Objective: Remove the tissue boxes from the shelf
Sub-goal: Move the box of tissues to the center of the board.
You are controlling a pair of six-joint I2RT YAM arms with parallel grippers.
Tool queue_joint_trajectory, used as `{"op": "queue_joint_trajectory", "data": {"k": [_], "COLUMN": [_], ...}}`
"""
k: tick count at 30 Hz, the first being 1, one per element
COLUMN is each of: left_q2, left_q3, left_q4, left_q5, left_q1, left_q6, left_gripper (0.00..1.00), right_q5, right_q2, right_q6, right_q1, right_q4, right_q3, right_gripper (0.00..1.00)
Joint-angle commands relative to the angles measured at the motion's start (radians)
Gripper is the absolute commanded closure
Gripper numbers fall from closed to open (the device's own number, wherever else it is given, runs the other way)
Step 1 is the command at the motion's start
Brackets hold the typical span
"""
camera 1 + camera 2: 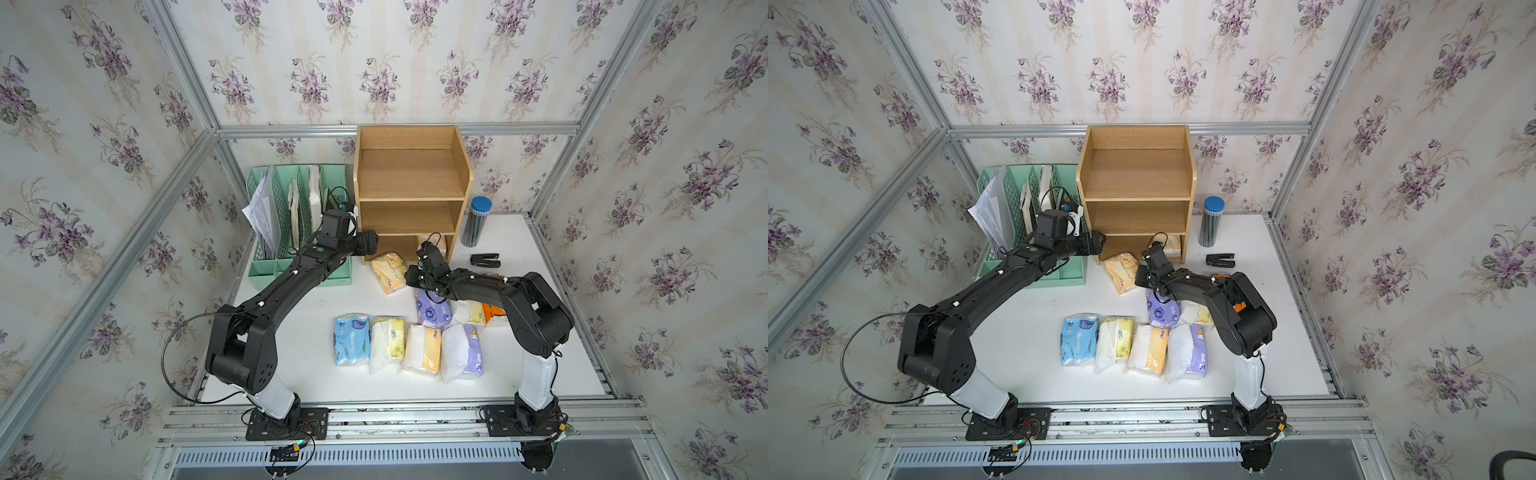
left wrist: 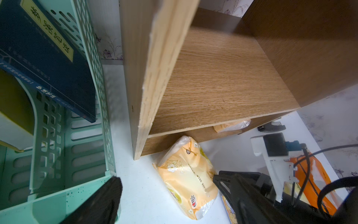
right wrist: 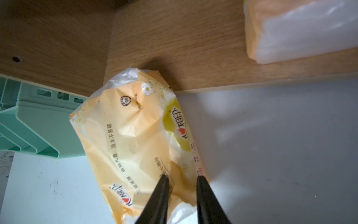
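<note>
A pale yellow tissue pack (image 1: 388,272) (image 3: 135,135) lies on the table just in front of the wooden shelf (image 1: 411,174). My right gripper (image 1: 411,277) (image 3: 182,176) is shut on a fold of its near end. Another orange-and-white pack (image 1: 1173,245) (image 3: 300,29) lies in the shelf's bottom tier, on the right; the two upper tiers are bare. My left gripper (image 1: 368,243) (image 2: 170,192) hangs open at the shelf's left front corner, holding nothing. Several packs lie in a row on the table, among them a blue one (image 1: 352,338) and a purple one (image 1: 432,307).
A mint-green file rack (image 1: 291,216) with papers and books stands close on the shelf's left. A clear cylinder with a blue lid (image 1: 478,222) and a black stapler (image 1: 485,260) sit to the shelf's right. My right arm covers part of an orange pack (image 1: 492,313).
</note>
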Motion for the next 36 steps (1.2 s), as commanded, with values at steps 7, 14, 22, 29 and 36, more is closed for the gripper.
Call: {"op": "queue_joint_trajectory", "data": {"k": [7, 14, 22, 29, 36], "left_q2": [0.000, -0.027, -0.035, -0.053, -0.048], "left_q3": [0.020, 0.016, 0.013, -0.018, -0.016], "left_q4": [-0.026, -0.035, -0.038, -0.032, -0.040], "left_q5": [-0.029, -0.051, -0.053, -0.063, -0.060], "left_q1": [-0.019, -0.026, -0.027, -0.027, -0.028], "left_q6": [0.002, 0.009, 0.004, 0.008, 0.018], "left_gripper": [0.08, 0.08, 0.08, 0.08, 0.08], "right_q5": [-0.025, 0.070, 0.121, 0.029, -0.055], "right_q2": [-0.118, -0.285, -0.123, 0.054, 0.046], "right_q6": [-0.021, -0.051, -0.106, -0.077, -0.034], "right_q1": [0.052, 0.077, 0.065, 0.069, 0.109], "right_q4": [0.011, -0.027, -0.202, -0.217, -0.153], "right_q3": [-0.110, -0.190, 0.071, 0.192, 0.131], "right_gripper": [0.75, 0.82, 0.77, 0.77, 0.77]}}
